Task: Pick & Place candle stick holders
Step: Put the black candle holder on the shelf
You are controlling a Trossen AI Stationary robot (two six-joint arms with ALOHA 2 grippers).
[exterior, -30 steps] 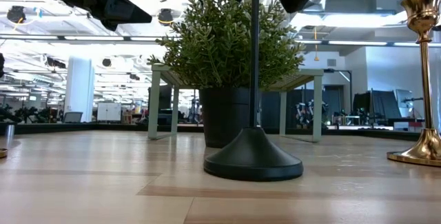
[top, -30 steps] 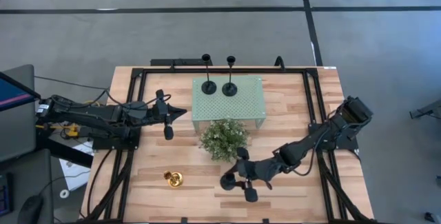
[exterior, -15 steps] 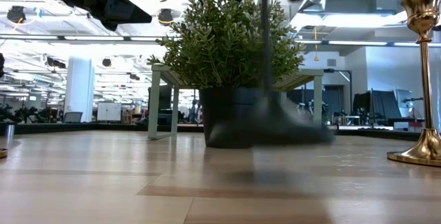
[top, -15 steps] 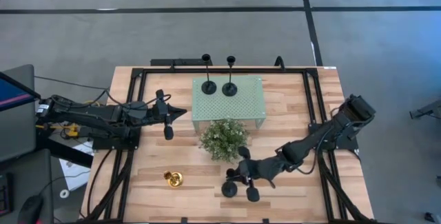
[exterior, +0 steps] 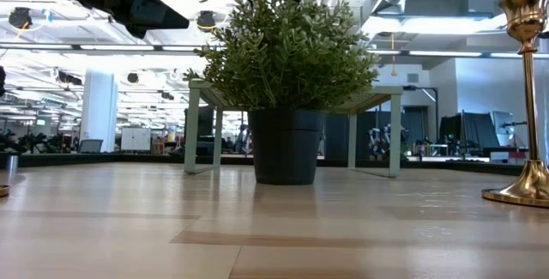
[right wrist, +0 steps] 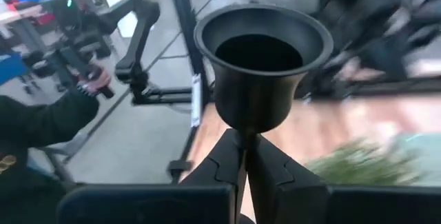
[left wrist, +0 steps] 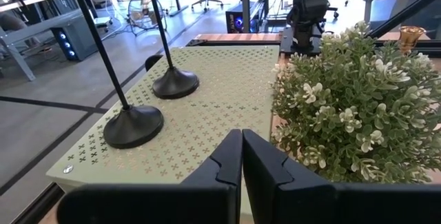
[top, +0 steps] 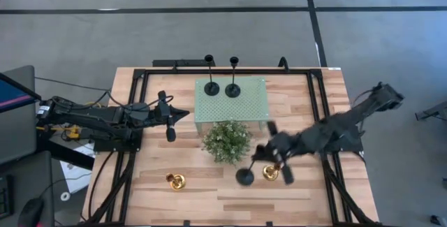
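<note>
Two black candle stick holders stand by their disc bases on a green perforated stand; the left wrist view shows them too. My right gripper is shut on a third black holder, right of the plant. Two gold holders stand on the table; one shows in the low view. My left gripper is shut on nothing, left of the green stand. My right gripper pinches the black holder's thin stem between its two fingers, right under the cup. The fingers lie roughly level, pointing toward the table's left, across the stem. The disc base hangs below, lifted clear of the table.
The bushy plant stands mid-table, close to the held holder. A gold holder is right under my right arm. A person in black is beyond the table's near edge. Bare wood lies along the near edge.
My right gripper has taken hold of the black holder that stood near the front edge and raised it off the table. It has carried it toward the table's right edge and a little toward the far edge. A gold holder once hidden under the arm now shows.
</note>
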